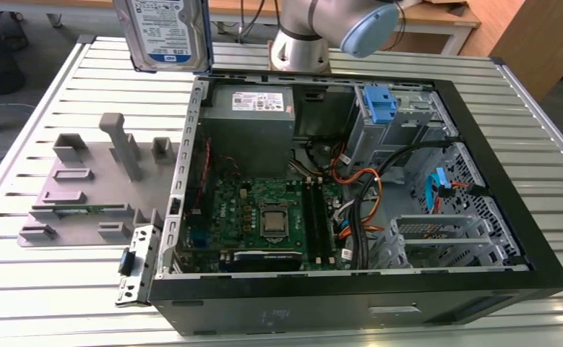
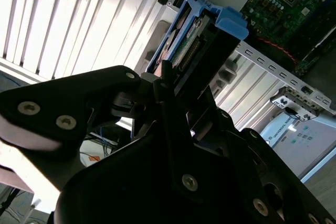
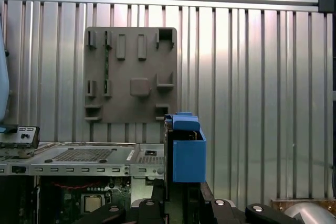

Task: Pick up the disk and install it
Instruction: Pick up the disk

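While raised well above the desk, clamped shut on the disk, squeezing its flat faces between both fingers of the claw. Held upright and edge-on, with the blue carrier bracket jutting out past the claw's tips in both wrist views. White-and-blue label turned toward the exterior camera. Touching only the claw, well apart from everything lower down. Beneath the claw and a little to one side, sitting on the desk: an open computer case with motherboard exposed. Just beside that case, also below the claw, a grey fixture plate lying flat on the slats.
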